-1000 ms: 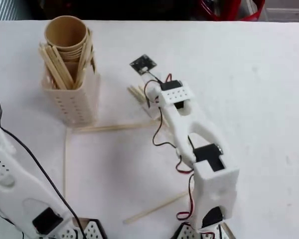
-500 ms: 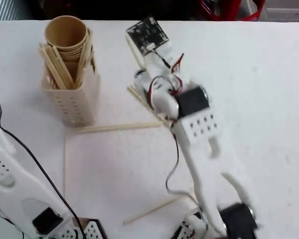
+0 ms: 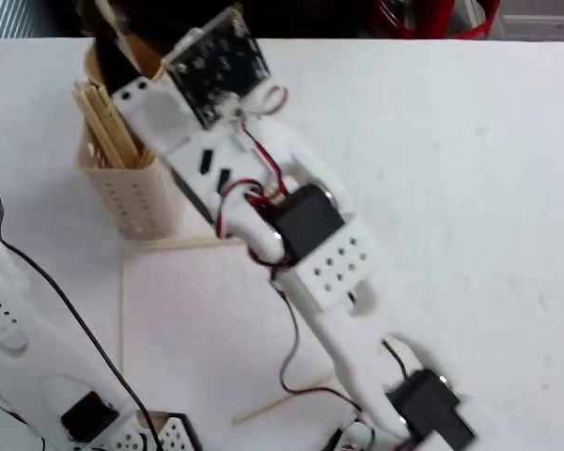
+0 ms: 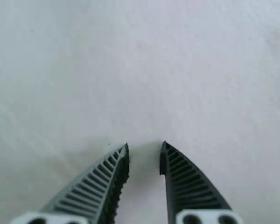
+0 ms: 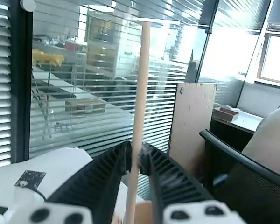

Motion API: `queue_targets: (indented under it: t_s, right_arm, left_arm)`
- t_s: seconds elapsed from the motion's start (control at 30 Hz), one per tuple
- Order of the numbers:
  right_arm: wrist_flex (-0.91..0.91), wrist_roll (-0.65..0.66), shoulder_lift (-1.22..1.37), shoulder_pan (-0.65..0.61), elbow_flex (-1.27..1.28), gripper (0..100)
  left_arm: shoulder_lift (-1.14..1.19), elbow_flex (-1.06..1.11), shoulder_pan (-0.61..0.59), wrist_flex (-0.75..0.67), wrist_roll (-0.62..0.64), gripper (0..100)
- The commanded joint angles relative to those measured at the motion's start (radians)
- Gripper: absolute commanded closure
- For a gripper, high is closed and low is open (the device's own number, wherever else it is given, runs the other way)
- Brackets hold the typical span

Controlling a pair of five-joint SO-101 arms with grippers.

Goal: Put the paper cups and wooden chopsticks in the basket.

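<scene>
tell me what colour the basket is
The basket is cream, dotted with small holes; high view shows it best.

high: you look down on the basket (image 3: 136, 202) from overhead | left wrist: close, facing table (image 4: 140, 70), shared with high | right wrist: above basket, level, facing blinds (image 5: 4, 84)

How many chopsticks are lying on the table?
3: one chopstick at the basket's foot, a second running toward the near edge, a third beside the right arm, which may hide more.
</scene>
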Motion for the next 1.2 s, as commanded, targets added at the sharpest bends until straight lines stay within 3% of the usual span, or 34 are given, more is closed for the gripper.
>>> queue_targets:
  t_s: [0.0, 0.3, 0.5, 0.7, 0.77, 0.83, 0.9, 1.03, 1.17]
  right_arm:
    - [-0.021, -0.008, 0.242, -0.054, -0.311, 98.1]
    - [0.107, -0.008, 0.515, -0.094, -0.512, 97.7]
    - [0.206, -0.011, 0.516, -0.097, -0.512, 82.5]
    - [0.392, -0.008, 0.489, -0.087, -0.531, 93.3]
    - [0.541, -0.008, 0.443, -0.064, -0.534, 98.5]
    - [0.736, -0.005, 0.389, -0.025, -0.539, 96.4]
    - [0.935, 0.071, 0.348, 0.01, -0.534, 92.8]
    - [1.228, 0.388, 0.354, 0.028, -0.443, 87.7]
    - [1.228, 0.562, 0.398, 0.028, -0.23, 86.3]
  left_arm:
    - [0.077, 0.058, -0.035, 0.038, 0.008, 87]
    - [0.077, 0.058, -0.039, 0.038, 0.008, 87]
    - [0.077, 0.058, -0.039, 0.038, 0.008, 87]
    - [0.077, 0.058, -0.038, 0.038, 0.008, 87]
    - [0.077, 0.057, -0.036, 0.038, 0.008, 87]
    - [0.077, 0.054, -0.038, 0.038, 0.008, 87]
    - [0.077, 0.054, -0.039, 0.038, 0.008, 87]
    - [0.077, 0.057, -0.039, 0.038, 0.008, 87]
    - [0.077, 0.058, -0.041, 0.041, 0.008, 87]
